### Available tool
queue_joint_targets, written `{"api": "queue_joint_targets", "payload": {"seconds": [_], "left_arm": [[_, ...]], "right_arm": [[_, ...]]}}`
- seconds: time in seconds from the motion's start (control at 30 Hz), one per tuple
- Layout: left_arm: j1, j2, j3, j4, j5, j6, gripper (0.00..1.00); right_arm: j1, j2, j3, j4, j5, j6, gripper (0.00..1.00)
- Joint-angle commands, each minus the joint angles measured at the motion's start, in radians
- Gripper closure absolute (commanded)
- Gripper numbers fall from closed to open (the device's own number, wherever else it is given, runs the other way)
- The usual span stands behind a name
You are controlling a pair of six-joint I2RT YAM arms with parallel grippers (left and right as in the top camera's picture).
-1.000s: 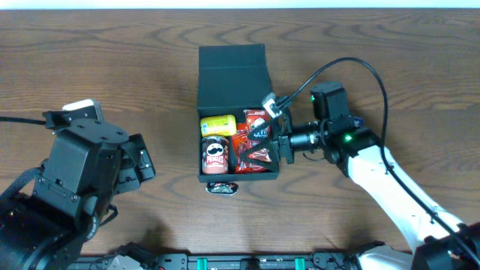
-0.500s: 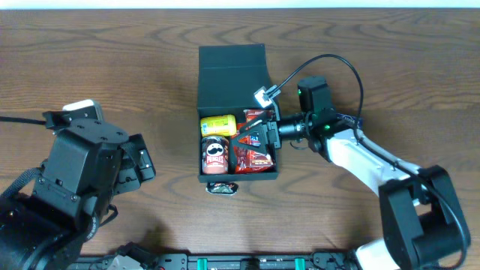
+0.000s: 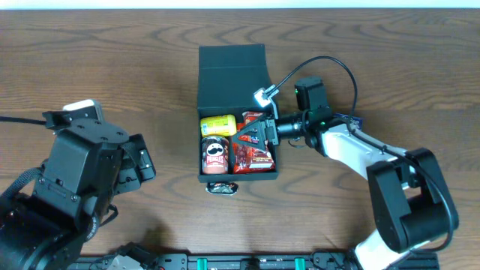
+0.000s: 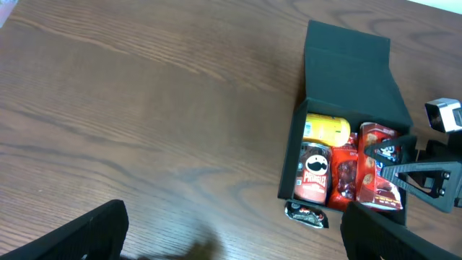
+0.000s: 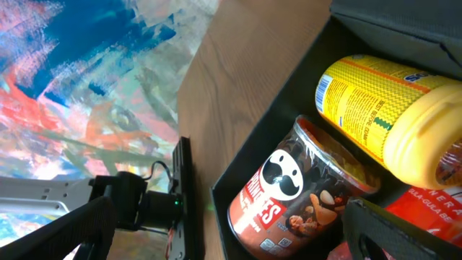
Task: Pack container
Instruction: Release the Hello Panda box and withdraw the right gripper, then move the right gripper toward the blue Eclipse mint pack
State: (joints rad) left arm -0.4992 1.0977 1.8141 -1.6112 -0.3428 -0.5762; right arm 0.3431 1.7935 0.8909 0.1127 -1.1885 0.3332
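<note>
The container is a dark square box with its lid standing open at the back. Inside lie a yellow can, a Pringles can and red snack packets. My right gripper hangs open over the box's right half, above the red packets, holding nothing. In the right wrist view the Pringles can and the yellow can lie beyond its spread fingers. My left gripper is open and empty, well to the left of the box.
A small dark foil wrapper lies on the wooden table just in front of the box's front wall, also visible in the left wrist view as the wrapper. The right arm's cable loops above the wrist.
The right gripper has moved left and slightly back, further over the box's contents, as the right arm swung round. The left arm has not moved.
</note>
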Motion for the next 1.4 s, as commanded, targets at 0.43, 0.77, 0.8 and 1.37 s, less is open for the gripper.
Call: {"api": "queue_joint_targets", "payload": {"seconds": [0.43,0.77,0.8,1.37], "left_arm": [[0.003,0.000,0.001,-0.078,-0.003,-0.007,0.05],[0.003,0.000,0.001,-0.078,-0.005,-0.007,0.05],[0.003,0.000,0.001,-0.077,-0.008,-0.007,0.05],[0.003,0.000,0.001,-0.027,0.030,-0.038,0.05]], "right_arm": [[-0.019,-0.036,-0.014,0.088,0.035,0.030,0.01],[-0.056,-0.496,-0.014,-0.257,0.418,-0.079,0.01],[-0.056,-0.554,-0.014,-0.360,0.531,-0.089,0.01],[-0.264,-0.711,0.079,-1.022,1.096,-0.272,0.01]]}}
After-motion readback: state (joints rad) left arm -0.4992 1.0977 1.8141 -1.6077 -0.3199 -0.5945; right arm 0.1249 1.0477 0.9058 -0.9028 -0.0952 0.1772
